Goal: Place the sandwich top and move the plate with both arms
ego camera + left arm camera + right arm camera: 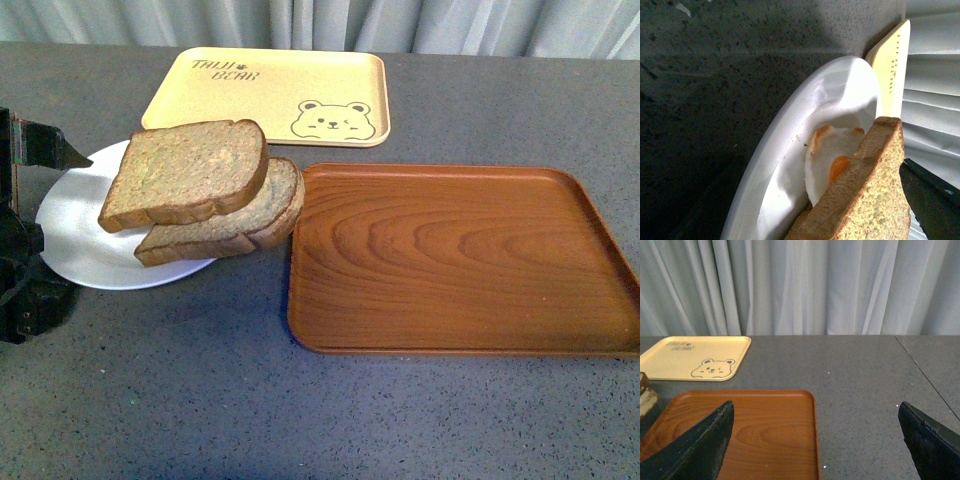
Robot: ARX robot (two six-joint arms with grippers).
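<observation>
The sandwich top (185, 172), a squarish brown slice, lies tilted on a domed-end slice (245, 215) on the white plate (75, 250) at the left. In the left wrist view the sandwich top (870, 200) covers part of a fried egg (827, 150) on the plate (785, 160). My left gripper (60, 228) is open and straddles the plate's left rim, with one black finger (932, 200) beside the bread. The right gripper (815, 450) is open over the brown tray's right edge and holds nothing. It is out of the front view.
A brown wood-grain tray (460, 255) lies right of the plate, touching the lower slice. A pale yellow bear tray (270, 95) sits behind. Grey curtains (800, 285) hang behind the grey table (300, 420).
</observation>
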